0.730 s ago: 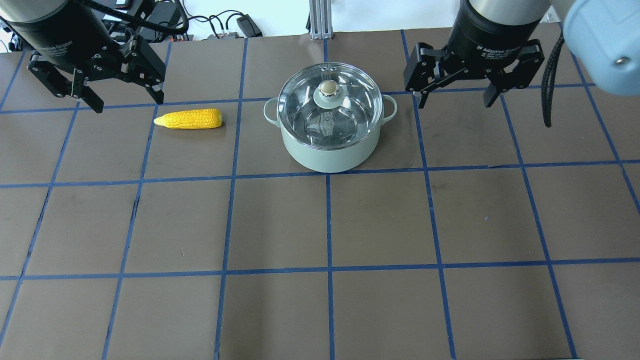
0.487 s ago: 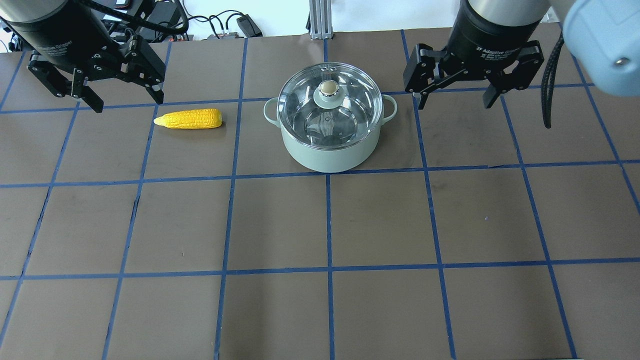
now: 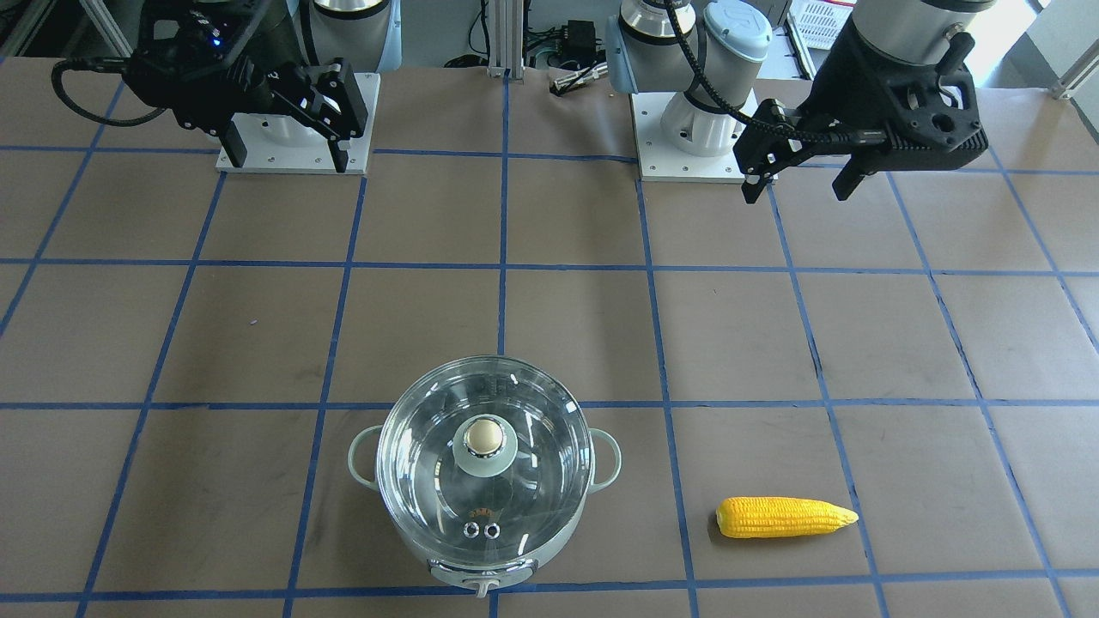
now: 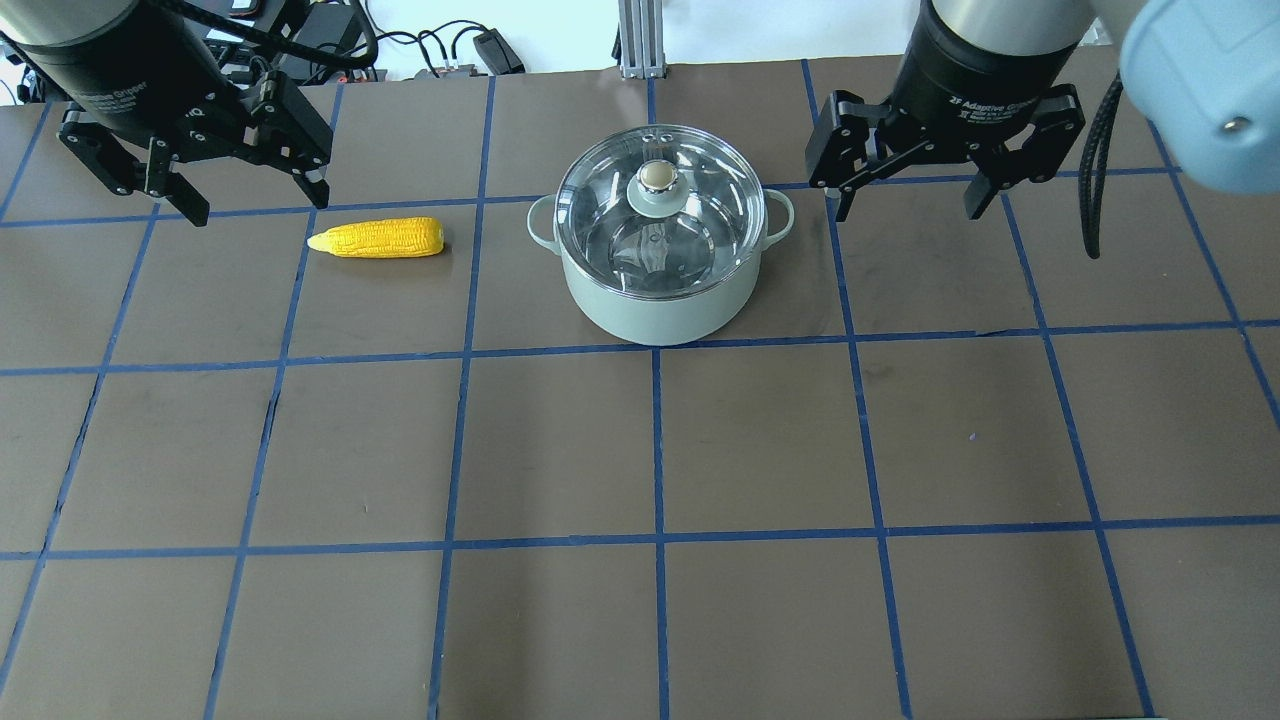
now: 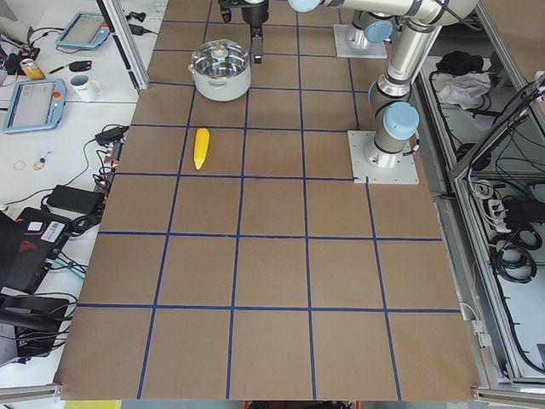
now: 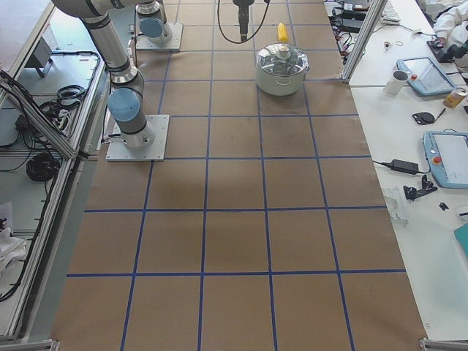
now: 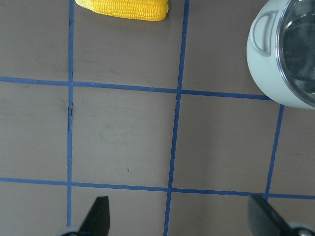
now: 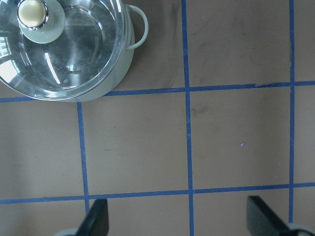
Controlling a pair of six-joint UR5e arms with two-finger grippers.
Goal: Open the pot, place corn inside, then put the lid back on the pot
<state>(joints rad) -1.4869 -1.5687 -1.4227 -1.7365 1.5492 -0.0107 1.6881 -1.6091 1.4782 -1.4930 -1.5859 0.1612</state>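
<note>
Grip state | left end effector wide, empty | right end effector wide, empty

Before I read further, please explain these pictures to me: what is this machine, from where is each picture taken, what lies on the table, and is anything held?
These are two robot arms at a brown table marked with blue tape squares. Each ends in a black two-finger gripper. One picture looks down from behind the robot; one faces it from across the table, so the sides appear swapped; two look along the table from its ends; two come from cameras on the wrists, looking down past the fingertips. On the table stands a pale green pot with its glass lid on; a yellow corn cob lies apart, on the robot's left. The left gripper and the right gripper hang open above the table and hold nothing.
</note>
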